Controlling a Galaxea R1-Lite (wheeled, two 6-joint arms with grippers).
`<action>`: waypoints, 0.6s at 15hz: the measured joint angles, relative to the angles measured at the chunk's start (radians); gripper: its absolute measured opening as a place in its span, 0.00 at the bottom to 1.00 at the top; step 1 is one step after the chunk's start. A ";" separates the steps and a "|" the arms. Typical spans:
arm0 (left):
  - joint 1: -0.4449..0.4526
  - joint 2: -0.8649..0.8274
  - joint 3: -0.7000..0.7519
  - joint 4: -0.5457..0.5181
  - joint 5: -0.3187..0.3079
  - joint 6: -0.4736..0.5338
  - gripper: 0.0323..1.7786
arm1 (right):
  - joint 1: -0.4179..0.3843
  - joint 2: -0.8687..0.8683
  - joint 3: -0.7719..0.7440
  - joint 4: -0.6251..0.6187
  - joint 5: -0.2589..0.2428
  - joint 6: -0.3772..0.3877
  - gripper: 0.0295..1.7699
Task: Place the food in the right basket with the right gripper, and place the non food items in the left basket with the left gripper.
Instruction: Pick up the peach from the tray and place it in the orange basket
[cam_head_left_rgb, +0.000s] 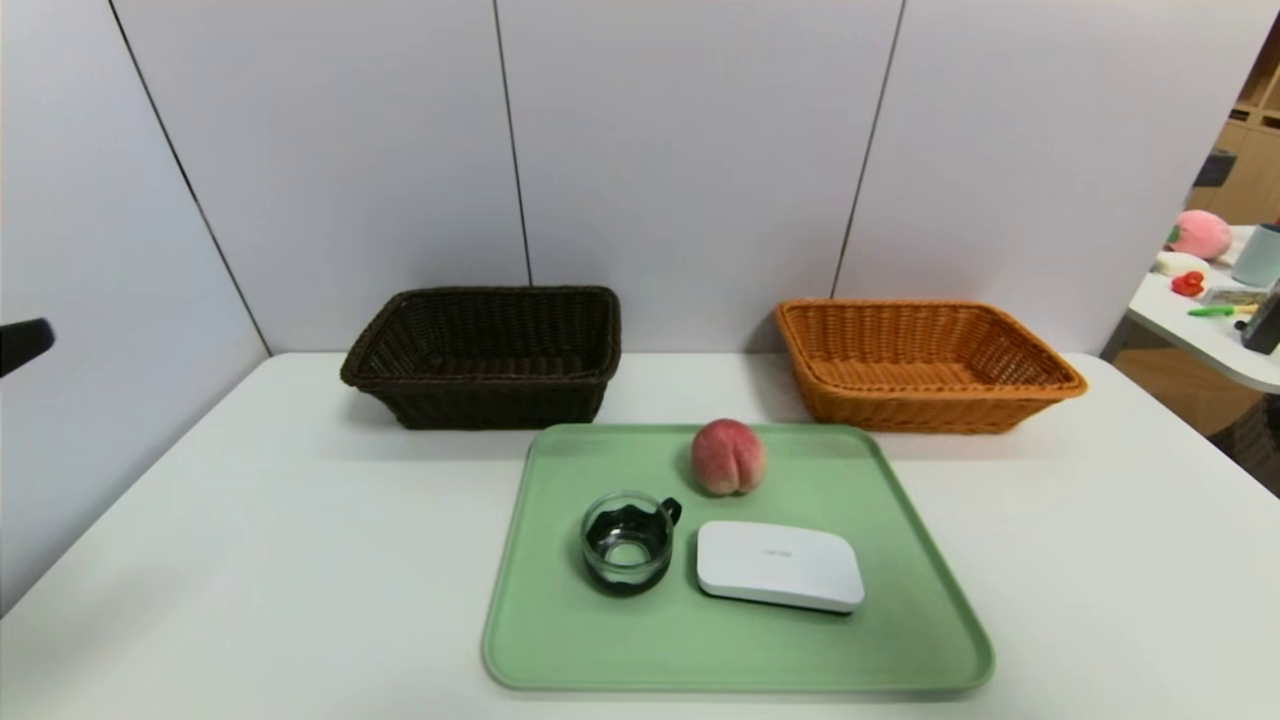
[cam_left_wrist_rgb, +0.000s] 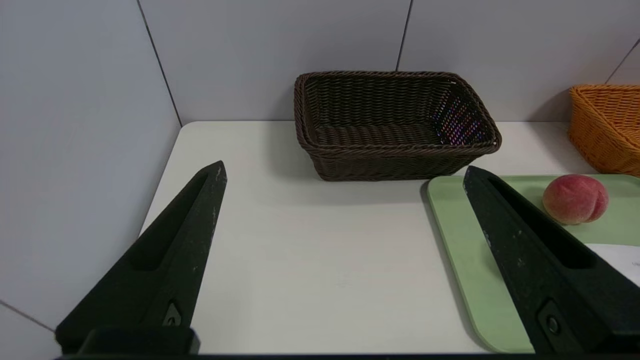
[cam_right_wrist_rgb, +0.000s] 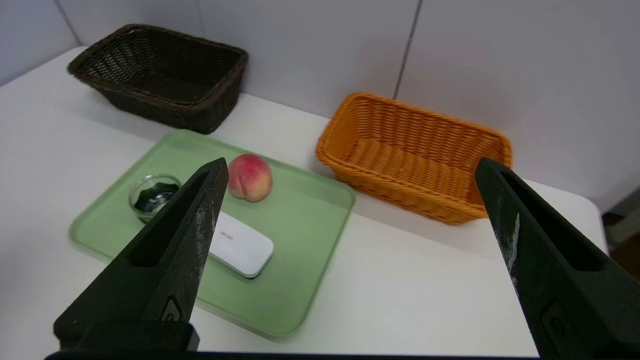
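Crosswise on the tray (cam_head_left_rgb: 930, 640), the white device (cam_head_left_rgb: 780, 565) lies flat.

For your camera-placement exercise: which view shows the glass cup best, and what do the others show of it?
The head view: the glass cup stands whole on the green tray, handle and rim clear. The right wrist view shows it farther off, partly behind a finger of the right gripper. The left wrist view does not show it.

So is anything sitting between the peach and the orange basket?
No, nothing visible. The peach sits at the tray's far edge, with only empty tray and bare table between it and the orange basket. The cup and white device lie nearer the robot.
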 joint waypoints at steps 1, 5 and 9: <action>-0.010 0.062 -0.034 -0.003 0.003 -0.001 0.95 | 0.040 0.051 -0.017 -0.003 0.001 0.009 0.96; -0.121 0.256 -0.088 -0.019 0.045 -0.024 0.95 | 0.183 0.257 -0.031 -0.039 -0.003 0.059 0.96; -0.241 0.407 -0.092 -0.056 0.134 -0.055 0.95 | 0.329 0.454 0.015 -0.152 -0.105 0.083 0.96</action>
